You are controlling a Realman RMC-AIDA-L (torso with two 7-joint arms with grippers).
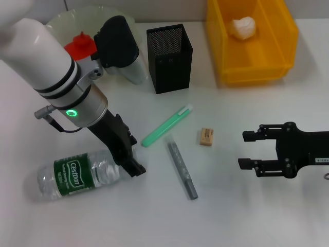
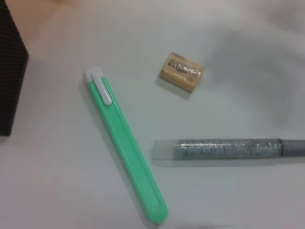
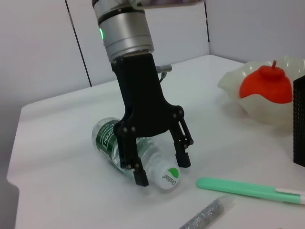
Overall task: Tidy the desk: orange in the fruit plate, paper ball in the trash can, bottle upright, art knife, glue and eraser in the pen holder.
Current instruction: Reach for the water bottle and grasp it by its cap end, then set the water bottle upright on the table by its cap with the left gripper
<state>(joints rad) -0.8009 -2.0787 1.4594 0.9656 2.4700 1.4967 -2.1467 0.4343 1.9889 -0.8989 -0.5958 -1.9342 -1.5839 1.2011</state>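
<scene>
Status: two of the six items are done. The orange (image 1: 79, 45) sits in the fruit plate (image 1: 61, 23), behind and left of the pen holder (image 1: 169, 57). The paper ball (image 1: 243, 27) lies in the trash can (image 1: 252, 41), right of the pen holder.

The bottle (image 1: 77, 174) lies on its side on the desk (image 1: 247, 216), well in front of the pen holder and to its left. The left gripper (image 3: 159, 169) is down at the cap end with jaws spread wide, one finger on each side of the neck, not clamped as far as I can see. Looks like the upright step is in hand.

Still out on the desk in front of the pen holder: the green art knife (image 1: 167, 125), the grey glue stick (image 1: 181, 168) and the eraser (image 1: 206, 137), all close together and not touching. The pen holder looks empty.

The right gripper (image 1: 248, 150) hovers low, right of the eraser, jaws wide, holding nothing.
</scene>
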